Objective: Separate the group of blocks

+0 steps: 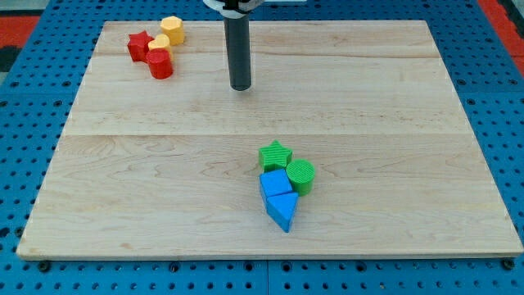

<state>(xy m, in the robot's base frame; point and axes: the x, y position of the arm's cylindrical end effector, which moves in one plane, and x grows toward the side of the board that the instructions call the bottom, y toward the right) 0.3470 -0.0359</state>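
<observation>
My tip (240,86) stands on the wooden board (123,180) at the upper middle, to the right of a cluster at the view's top left. That cluster holds a red star (139,44), a red cylinder (160,63), a yellow hexagon (172,29) and a second yellow block (159,43), all touching. A second cluster lies lower, right of centre: a green star (275,155), a green cylinder (300,174), a blue cube (275,183) and a blue triangle (282,211), packed together. My tip is well above this cluster and touches no block.
The board lies on a blue perforated table (24,123). The rod's white mount (233,4) shows at the view's top edge.
</observation>
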